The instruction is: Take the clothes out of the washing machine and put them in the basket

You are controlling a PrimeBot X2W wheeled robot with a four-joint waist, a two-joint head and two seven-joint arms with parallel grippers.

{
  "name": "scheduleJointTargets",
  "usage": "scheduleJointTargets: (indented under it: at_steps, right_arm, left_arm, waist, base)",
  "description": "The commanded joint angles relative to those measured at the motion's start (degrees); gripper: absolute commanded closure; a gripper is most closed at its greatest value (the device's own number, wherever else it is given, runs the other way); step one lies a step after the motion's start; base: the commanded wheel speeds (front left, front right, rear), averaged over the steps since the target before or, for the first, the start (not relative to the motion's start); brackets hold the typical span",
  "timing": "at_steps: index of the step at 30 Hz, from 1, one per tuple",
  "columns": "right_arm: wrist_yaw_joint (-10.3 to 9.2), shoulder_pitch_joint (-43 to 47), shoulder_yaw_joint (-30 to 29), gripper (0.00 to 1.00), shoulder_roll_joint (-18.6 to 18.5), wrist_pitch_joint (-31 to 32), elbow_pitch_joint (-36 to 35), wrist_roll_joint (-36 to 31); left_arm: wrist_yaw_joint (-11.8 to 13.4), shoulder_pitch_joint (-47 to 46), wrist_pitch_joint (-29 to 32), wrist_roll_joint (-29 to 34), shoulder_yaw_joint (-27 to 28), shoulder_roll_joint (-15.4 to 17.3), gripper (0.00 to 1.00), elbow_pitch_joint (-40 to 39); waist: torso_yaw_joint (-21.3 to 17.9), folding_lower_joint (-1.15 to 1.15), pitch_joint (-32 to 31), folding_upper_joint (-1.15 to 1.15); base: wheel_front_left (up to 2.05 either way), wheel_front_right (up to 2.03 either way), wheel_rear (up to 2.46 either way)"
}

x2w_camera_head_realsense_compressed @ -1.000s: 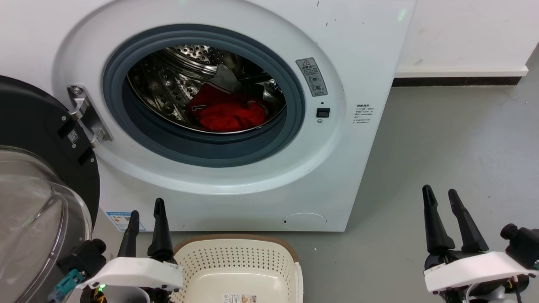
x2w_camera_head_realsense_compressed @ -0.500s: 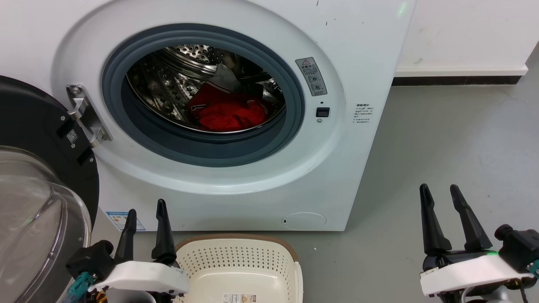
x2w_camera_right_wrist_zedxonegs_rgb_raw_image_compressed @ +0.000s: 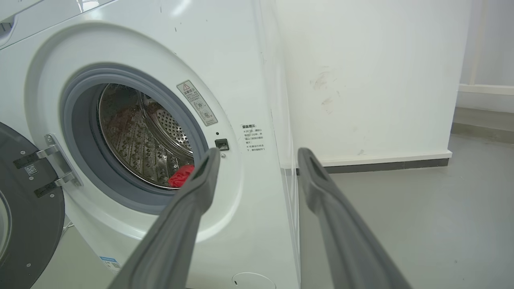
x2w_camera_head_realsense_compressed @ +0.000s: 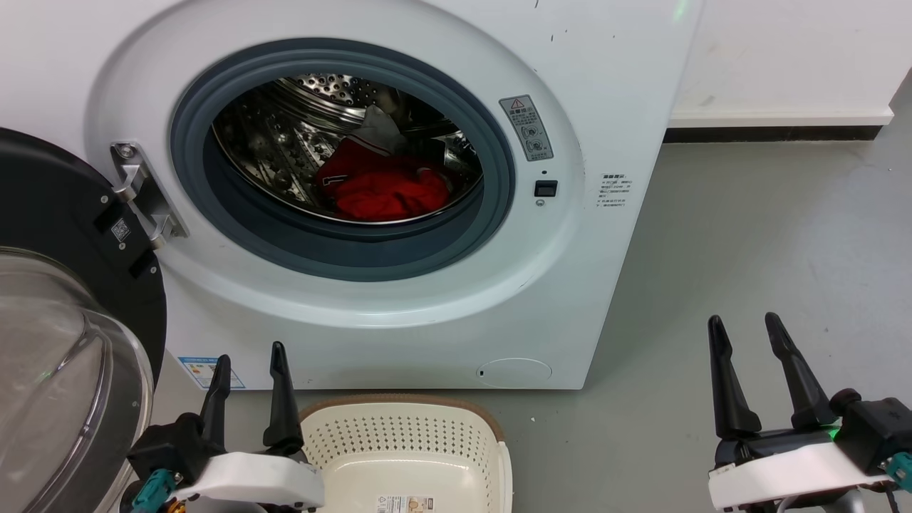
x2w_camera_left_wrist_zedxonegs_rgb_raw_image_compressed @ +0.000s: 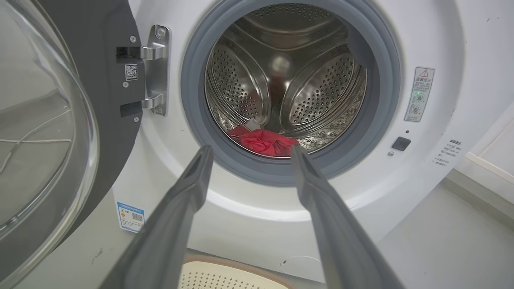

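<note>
White is the one washing machine [x2w_camera_head_realsense_compressed: 613, 85], its single black-framed door [x2w_camera_head_realsense_compressed: 43, 199] swung open at the left. One cream basket [x2w_camera_head_realsense_compressed: 399, 434] is set on the floor [x2w_camera_head_realsense_compressed: 748, 228] before it. One heap of clothes [x2w_camera_head_realsense_compressed: 388, 192], red with a pale piece behind, is seen low in the drum [x2w_camera_head_realsense_compressed: 285, 142], well apart from the left gripper [x2w_camera_head_realsense_compressed: 249, 354] and right gripper [x2w_camera_head_realsense_compressed: 744, 319], whose jaws are spread.

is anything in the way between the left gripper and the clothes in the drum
Nothing visible. The door stands swung open at the left, and the open left gripper faces the clothes, which lie low in the drum behind the lower lip of the grey rim.
</note>
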Motion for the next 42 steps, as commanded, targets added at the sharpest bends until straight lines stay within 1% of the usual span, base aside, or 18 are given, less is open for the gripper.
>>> scheduleJointTargets:
  at_steps: [1,13,24,33,42]
  right_arm:
    - [-0.01,0.61,0.13,0.0,0.0,-0.49,-0.74,-1.62]
    - [-0.01,1.62,0.42,0.0,0.01,-1.94,-1.65,-6.27]
    - [-0.02,2.26,0.95,0.0,0.02,-3.13,-2.36,-10.65]
    - [-0.03,3.08,1.47,0.0,0.04,-4.23,-2.69,-14.06]
    - [-0.03,3.06,1.07,0.0,0.04,-4.13,-1.35,-12.34]
  left_arm:
    - [0.25,0.15,-0.57,1.45,-0.22,0.12,0.0,-0.49]
    - [0.48,1.13,-2.02,6.47,-0.49,0.13,0.0,-0.23]
    - [0.13,1.73,-3.24,9.86,-0.72,0.14,0.0,0.47]
    - [0.49,2.49,-4.37,13.02,-0.67,0.14,0.0,0.82]
    - [0.37,2.24,-4.24,12.17,-0.44,0.13,0.0,1.68]
  waist:
    - [0.02,0.0,0.02,0.0]
    - [0.02,0.0,0.12,0.0]
    - [-0.02,0.0,0.13,0.0]
    - [-0.37,0.0,0.04,0.0]
    - [-0.54,0.0,0.0,0.0]
  base:
    - [0.0,0.0,0.0]
    - [0.0,0.0,0.0]
    - [0.0,0.0,0.0]
    - [0.0,0.0,0.0]
    - [0.0,0.0,0.0]
